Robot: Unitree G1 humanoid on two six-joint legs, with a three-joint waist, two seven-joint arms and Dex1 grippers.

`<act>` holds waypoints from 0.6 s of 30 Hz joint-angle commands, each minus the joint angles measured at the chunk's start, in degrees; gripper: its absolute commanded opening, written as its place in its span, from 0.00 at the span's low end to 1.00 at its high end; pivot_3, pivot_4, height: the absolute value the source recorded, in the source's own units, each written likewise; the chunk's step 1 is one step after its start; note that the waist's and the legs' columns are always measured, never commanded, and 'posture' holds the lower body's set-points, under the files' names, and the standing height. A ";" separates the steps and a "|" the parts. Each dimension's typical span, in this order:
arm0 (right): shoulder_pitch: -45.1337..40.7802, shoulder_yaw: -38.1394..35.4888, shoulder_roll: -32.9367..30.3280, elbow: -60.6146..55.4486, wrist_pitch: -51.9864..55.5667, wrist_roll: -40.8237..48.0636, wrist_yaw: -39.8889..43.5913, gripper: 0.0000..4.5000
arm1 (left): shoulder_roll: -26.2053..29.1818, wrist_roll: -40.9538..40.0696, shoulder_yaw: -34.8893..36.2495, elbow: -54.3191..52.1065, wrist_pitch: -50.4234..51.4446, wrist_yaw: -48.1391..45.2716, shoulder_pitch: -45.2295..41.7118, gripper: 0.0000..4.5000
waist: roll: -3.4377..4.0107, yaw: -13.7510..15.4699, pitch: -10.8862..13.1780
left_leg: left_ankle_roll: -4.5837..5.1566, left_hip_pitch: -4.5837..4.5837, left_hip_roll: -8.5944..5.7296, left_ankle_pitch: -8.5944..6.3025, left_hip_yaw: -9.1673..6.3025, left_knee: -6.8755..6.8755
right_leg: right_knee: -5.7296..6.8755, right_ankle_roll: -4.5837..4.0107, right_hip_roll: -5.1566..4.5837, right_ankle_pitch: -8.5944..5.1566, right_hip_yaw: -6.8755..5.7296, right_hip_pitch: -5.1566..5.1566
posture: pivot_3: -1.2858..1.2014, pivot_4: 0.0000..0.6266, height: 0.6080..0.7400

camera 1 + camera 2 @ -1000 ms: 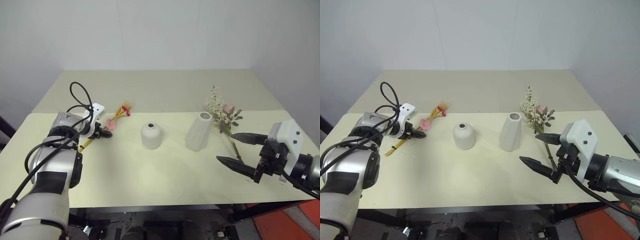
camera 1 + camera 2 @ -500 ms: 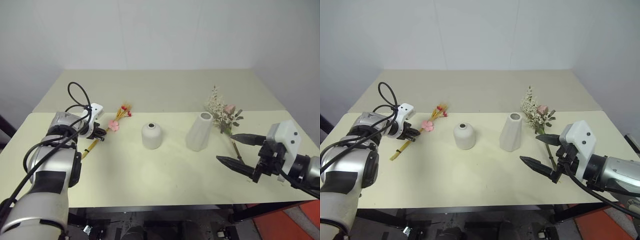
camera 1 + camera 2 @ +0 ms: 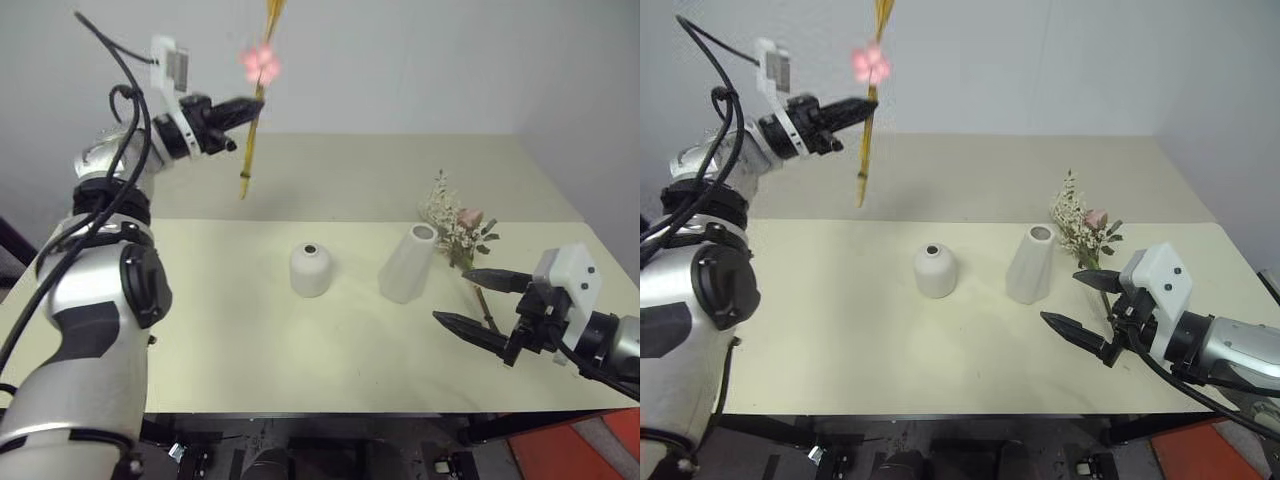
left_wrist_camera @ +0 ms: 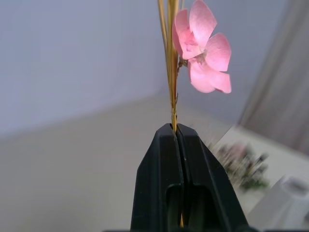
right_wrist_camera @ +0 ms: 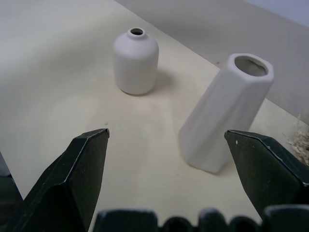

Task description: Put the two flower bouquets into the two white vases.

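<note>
Golden wheat bunch (image 3: 248,150) clamped aloft, clear above vases (image 3: 310,270).

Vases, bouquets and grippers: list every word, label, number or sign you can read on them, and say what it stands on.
None: no readable text.
Short rounded vase: plain white.
Tall faceted vase: plain white.
Wheat-stalk bunch, in the left gripper: unmarked.
Bushy bunch: unmarked.
Right gripper: black fingers, no lettering visible.
</note>
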 commanded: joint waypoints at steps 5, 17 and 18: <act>0.51 -3.02 1.01 -2.40 -1.56 0.08 -1.24 1.00 | -2.70 -11.88 2.99 -10.61 6.31 -12.06 7.55 0.00 | 0.00 -0.77 0.00 | 0.00 0.02 0.03 0.00 0.04 -0.01 | 0.09 0.00 0.06 0.00 0.07 -0.04 | 0.52 0.24 1.00; 4.35 -5.42 3.26 -5.59 -1.76 -0.50 -3.34 1.00 | -7.16 -17.51 0.84 -17.13 11.20 -14.42 17.31 0.00 | 0.00 0.07 0.00 | 0.00 0.01 0.00 0.00 0.01 0.10 | 0.07 -0.01 0.07 0.01 0.11 -0.02 | 0.52 0.24 1.00; 4.24 -5.56 3.13 -5.48 -1.66 -0.37 -3.30 1.00 | -7.82 -17.56 0.41 -17.39 10.96 -14.49 17.21 0.00 | 0.00 0.05 0.00 | 0.01 0.02 0.00 0.00 0.03 0.09 | 0.07 -0.01 0.07 0.01 0.11 -0.02 | 0.52 0.24 1.00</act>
